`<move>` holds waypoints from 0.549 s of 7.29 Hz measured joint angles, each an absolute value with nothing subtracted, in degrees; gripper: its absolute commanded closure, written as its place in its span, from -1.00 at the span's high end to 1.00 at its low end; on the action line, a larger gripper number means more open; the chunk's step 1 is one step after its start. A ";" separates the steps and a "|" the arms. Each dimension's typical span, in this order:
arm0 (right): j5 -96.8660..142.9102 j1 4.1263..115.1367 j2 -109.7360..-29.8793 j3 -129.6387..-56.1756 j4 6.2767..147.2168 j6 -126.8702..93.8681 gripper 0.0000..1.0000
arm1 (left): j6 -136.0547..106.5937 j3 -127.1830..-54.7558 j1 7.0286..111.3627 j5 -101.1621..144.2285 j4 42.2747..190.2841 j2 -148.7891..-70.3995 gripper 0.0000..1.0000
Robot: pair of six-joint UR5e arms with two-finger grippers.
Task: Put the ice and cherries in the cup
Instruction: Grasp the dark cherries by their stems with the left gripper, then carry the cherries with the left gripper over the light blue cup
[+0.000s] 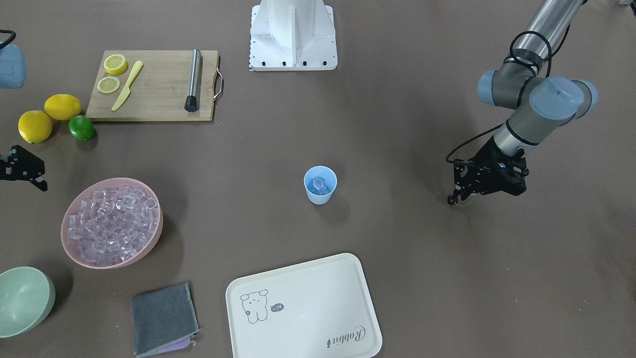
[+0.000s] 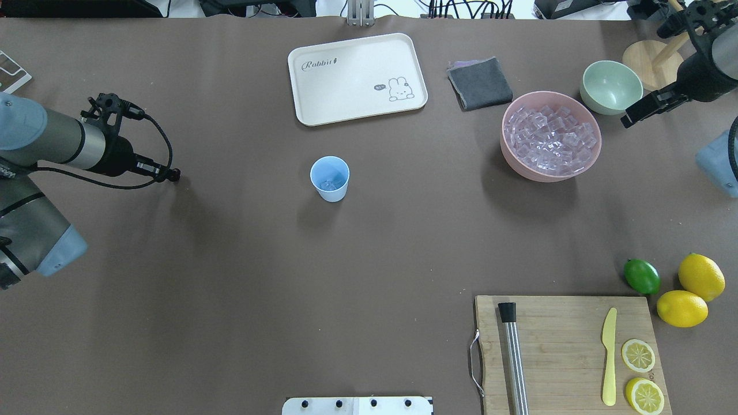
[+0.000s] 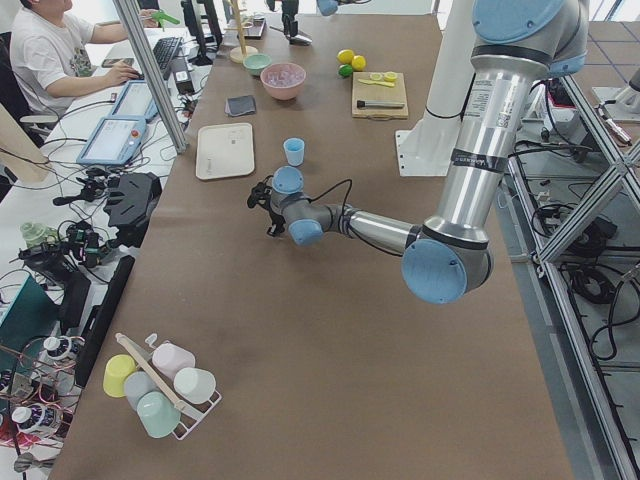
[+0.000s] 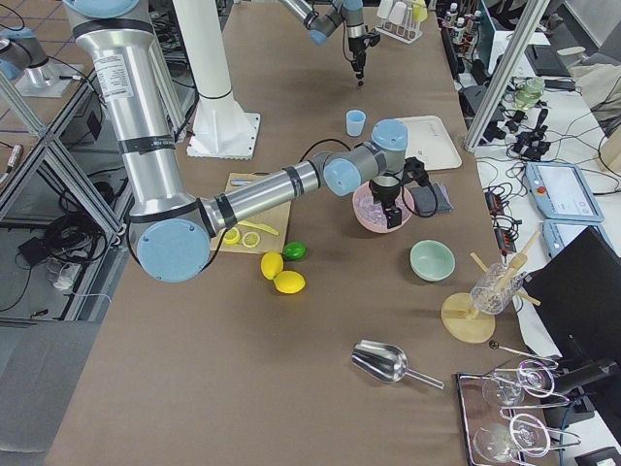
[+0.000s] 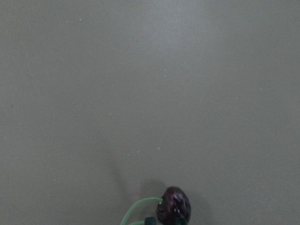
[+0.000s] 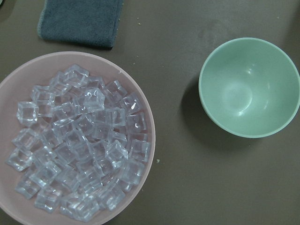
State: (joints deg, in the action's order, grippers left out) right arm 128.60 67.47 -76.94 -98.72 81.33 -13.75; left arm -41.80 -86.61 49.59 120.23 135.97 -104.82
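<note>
My left pincer point(image 1: 454, 198) sits low over the worktop point(image 1: 397, 124), its fingers drawn together on one of the cherries point(image 5: 174, 212). In its wrist view I see one dark red cherry at the bottom edge, throwing a shadow on the bare surface; the second one I cannot make out. Well apart from that pincer, toward the robot's right and about level with it, the cup point(image 1: 320, 185) stands upright with a few cubes of ice point(image 1: 318, 186) already inside. Past the cup, on the side away from the robot's base, lies the cream tray point(image 2: 357, 78). Much farther to the right, my right pincer point(image 2: 628, 120) hangs above the worktop near two bowls. Its wrist camera looks straight down on the pink bowl point(image 6: 33, 70), heaped with ice, and on the pale green bowl point(image 6: 262, 61) just beside it. A folded grey cloth point(image 6: 79, 21) lies beyond the pink bowl. Whether that right pincer is apart or together I cannot tell from any view.
</note>
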 measured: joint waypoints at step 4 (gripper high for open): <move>131.21 72.23 -80.55 -97.50 81.50 -3.88 0.95 | -56.63 -93.21 47.59 124.39 131.43 -113.90 -1.00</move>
